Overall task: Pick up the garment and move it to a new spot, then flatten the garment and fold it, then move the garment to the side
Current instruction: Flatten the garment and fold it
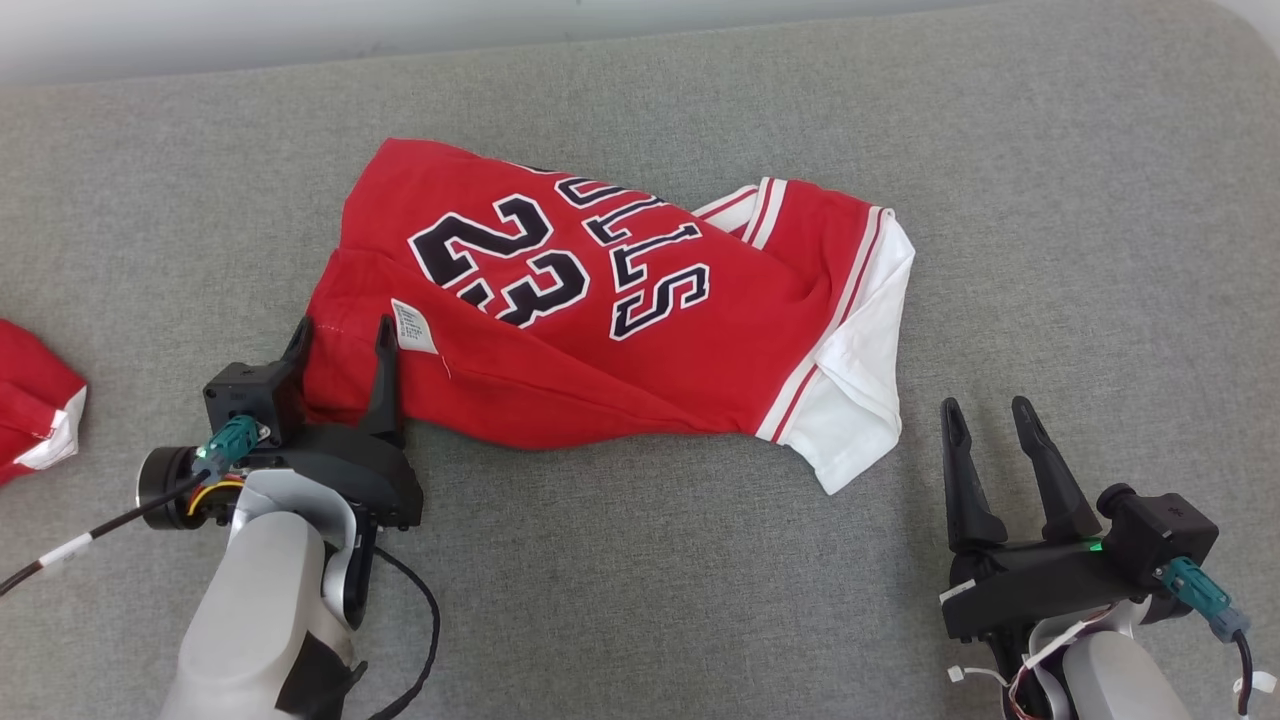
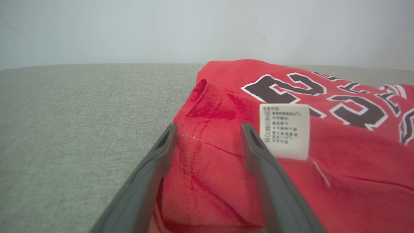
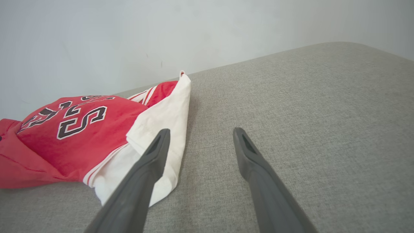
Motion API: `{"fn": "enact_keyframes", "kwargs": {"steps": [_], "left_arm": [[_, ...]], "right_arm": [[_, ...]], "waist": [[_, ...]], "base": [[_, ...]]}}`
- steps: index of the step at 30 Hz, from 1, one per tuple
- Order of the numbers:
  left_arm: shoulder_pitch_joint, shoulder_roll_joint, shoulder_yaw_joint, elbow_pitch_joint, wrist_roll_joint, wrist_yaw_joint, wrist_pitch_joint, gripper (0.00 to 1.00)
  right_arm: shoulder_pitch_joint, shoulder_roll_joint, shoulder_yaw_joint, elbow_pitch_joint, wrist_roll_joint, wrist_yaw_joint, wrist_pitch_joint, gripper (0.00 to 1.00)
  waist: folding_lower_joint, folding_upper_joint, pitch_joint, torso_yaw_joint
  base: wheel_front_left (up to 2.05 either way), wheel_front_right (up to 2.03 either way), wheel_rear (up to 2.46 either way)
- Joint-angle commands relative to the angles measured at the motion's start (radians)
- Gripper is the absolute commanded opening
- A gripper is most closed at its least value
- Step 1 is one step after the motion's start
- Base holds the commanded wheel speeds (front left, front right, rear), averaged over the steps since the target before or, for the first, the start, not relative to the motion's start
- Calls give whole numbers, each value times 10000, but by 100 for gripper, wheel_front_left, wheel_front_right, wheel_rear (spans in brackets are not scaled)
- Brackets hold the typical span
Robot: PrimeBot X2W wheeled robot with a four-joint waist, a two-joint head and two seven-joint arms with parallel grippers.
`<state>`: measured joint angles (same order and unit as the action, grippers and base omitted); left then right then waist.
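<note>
garment: red jersey (image 1: 600, 330), black "23" and lettering, white sleeve trim; crumpled, not flat, on the grey padded surface (image 1: 640, 580), around the middle, slightly left
left gripper: (image 1: 344, 325) jaws wide, nothing clamped; sits at the garment's near-left corner
garment vs left jaws: red hem corner lies between the two fingers; left finger at the cloth's outer edge, right finger over the cloth, just beside the white care label (image 2: 284, 131)
right gripper: (image 1: 984, 404) jaws wide, holding nothing; over bare surface, near right
garment vs right jaws: white sleeve end is to the left and farther off, close but apart; no cloth between the fingers
other: second red-and-white cloth (image 1: 30, 400) at the left edge, well apart from the jersey
</note>
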<state>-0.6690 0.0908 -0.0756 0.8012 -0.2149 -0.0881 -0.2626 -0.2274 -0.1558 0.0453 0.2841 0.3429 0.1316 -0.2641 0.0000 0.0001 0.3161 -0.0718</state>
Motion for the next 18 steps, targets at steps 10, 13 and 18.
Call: {"fn": "enact_keyframes", "kwargs": {"steps": [10, 13, 18], "left_arm": [[-335, 31, 211, 703, -441, -31, -33, 100], [-369, 65, 97, 752, -483, -165, -33, 100], [-382, 35, -38, 763, -512, -246, -33, 100]], "right_arm": [[13, 44, 46, 89, -12, -18, -1, 100], [-4, 29, 60, 57, 18, -18, -1, 100], [23, 39, 60, 63, 27, -18, -1, 100]], "waist": [[0, -1, -47, 44], [0, -1, -26, 56], [0, -1, -4, 80]], "base": [[0, 0, 0], [0, 0, 0], [0, 0, 0]]}}
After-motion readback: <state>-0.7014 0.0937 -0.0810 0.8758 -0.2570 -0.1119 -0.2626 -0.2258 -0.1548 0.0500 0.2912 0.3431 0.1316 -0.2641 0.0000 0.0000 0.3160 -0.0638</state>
